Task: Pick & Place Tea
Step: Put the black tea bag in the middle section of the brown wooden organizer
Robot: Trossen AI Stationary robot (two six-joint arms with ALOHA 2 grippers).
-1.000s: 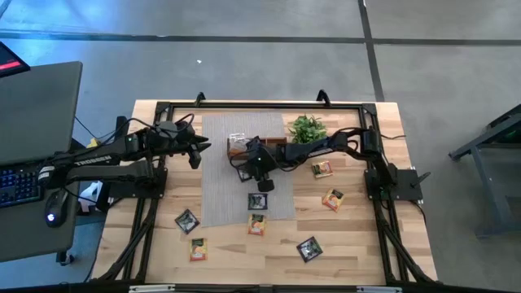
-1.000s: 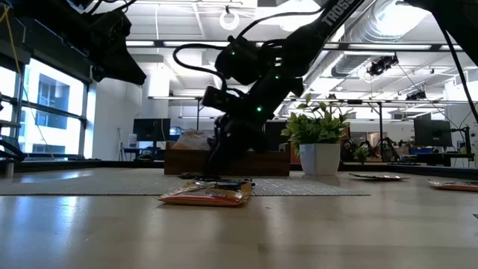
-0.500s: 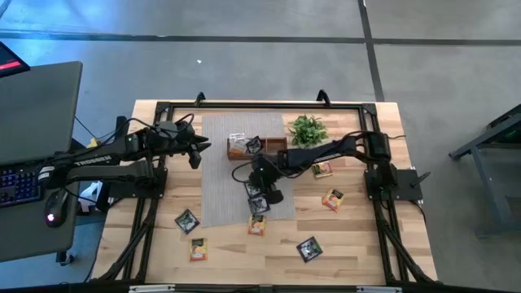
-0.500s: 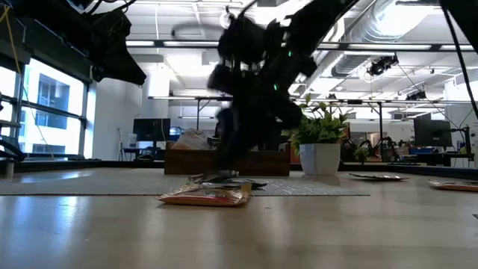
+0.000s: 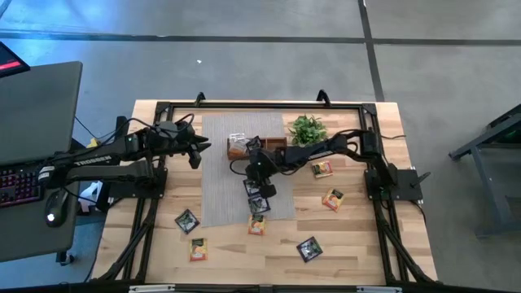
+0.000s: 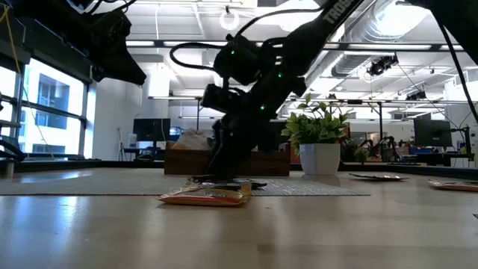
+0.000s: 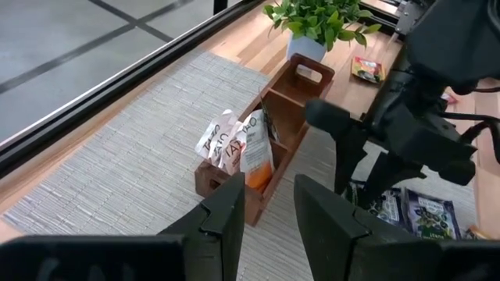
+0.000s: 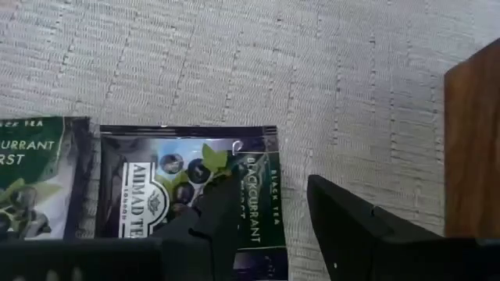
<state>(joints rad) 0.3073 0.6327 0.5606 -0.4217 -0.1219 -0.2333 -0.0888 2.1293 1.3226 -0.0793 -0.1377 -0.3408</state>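
Observation:
My right gripper [image 5: 256, 175] [image 8: 273, 199] is open, low over the grey mat just near-side of the wooden tray [image 5: 269, 147] [image 7: 301, 94]. Its fingers straddle the edge of a black tea sachet [image 8: 183, 183] lying flat on the mat, with a second black sachet [image 8: 31, 183] beside it. White and orange sachets [image 7: 234, 148] stand upright in one tray compartment. More sachets lie flat on the wood: black ones [image 5: 186, 220] [image 5: 308, 248] and orange ones [image 5: 257, 225] [image 5: 197, 248] [image 5: 332, 198] [image 5: 322, 168]. My left gripper [image 5: 195, 151] [image 7: 269, 207] hovers open, left of the mat. My right gripper points down over the black sachet's edge next to the tray [image 8: 258, 168]. One finger [image 8: 223, 199] stands over the sachet, the other over bare mat. Whether either touches the sachet, I cannot tell.
A small potted plant [image 5: 307, 129] [image 6: 317, 131] stands right of the tray at the far side. The grey mat [image 5: 220, 175] covers the table's middle. A black frame [image 5: 260, 104] rims the table. An orange sachet [image 6: 209, 196] lies closest in the low view.
My right gripper swung quickly toward the near edge and rose, then came back toward the tray and down. It now stands almost where it was a second ago. The two black sachets on the mat have shifted toward the near edge.

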